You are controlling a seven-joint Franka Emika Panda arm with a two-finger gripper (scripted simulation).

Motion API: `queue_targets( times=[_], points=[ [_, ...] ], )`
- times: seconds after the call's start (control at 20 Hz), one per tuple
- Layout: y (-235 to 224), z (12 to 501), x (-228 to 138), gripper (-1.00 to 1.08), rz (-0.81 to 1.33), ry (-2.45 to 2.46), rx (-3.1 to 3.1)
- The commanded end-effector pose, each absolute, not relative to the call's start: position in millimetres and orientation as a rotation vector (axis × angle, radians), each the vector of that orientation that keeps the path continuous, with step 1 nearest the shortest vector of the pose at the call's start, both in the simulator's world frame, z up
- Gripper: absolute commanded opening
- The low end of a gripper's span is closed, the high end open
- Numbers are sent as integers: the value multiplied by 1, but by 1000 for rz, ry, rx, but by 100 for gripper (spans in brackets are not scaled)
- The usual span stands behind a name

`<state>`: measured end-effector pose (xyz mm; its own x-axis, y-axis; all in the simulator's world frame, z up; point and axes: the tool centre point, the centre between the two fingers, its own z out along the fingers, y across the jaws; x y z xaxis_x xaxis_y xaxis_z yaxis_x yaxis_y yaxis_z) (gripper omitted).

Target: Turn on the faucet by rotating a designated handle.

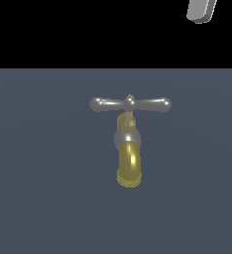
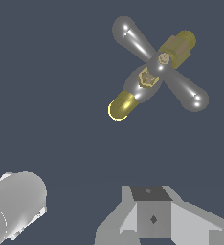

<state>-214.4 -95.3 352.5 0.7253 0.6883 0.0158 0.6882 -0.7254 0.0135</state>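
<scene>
The faucet [image 1: 128,149] stands on the dark grey floor [image 1: 38,198], brass spout [image 1: 129,166] toward the camera. Its handle [image 1: 130,104] lies level across the top — untouched. The gripper [image 1: 202,11] hangs well above and to the exterior view's right of the handle; whether its jaws are parted cannot be told.

Exterior view: gripper [image 1: 201,11] was cut by the top edge; only one grey finger end showed, so jaw spacing could not be read. Faucet [image 1: 128,149] lay well below it and apart.

Wrist view: gripper [image 2: 152,220] body was cropped at the bottom edge, fingertips out of frame. A pale cylinder [image 2: 13,206] beside it ran off the corner; identity unclear.

Handle [image 2: 160,63] crossed over the faucet's grey body and hid part of it. Spout base was visible at the front of the body.
</scene>
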Motion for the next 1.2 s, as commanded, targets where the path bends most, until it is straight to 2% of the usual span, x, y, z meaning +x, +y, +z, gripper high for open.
queue_targets(
  times=[0.0,1.15],
  points=[
    [-101,340,-208,-100,28,1250,2874],
    [-132,239,-144,-100,4,1930,2469]
  ],
)
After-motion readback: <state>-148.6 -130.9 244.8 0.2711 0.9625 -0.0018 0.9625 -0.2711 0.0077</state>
